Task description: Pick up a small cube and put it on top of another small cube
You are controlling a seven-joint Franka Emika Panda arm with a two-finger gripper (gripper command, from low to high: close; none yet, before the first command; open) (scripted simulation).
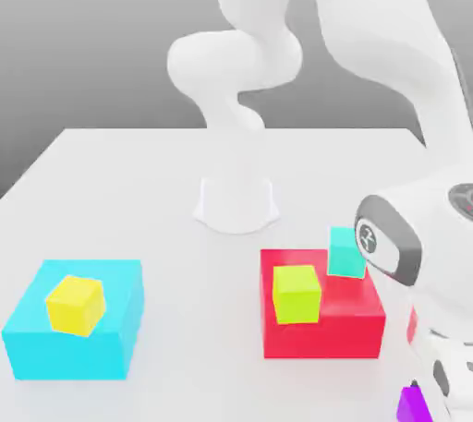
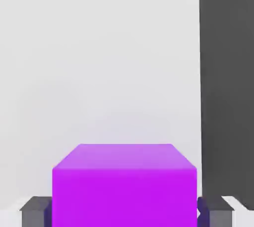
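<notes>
Teal cube (image 1: 347, 252) and lime cube (image 1: 297, 295) atop red block (image 1: 348, 337).

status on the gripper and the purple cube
Gripper shut on purple cube, one finger each side. Cube not yet on another small cube. Teal and lime cubes sit close together on the red block.
</notes>
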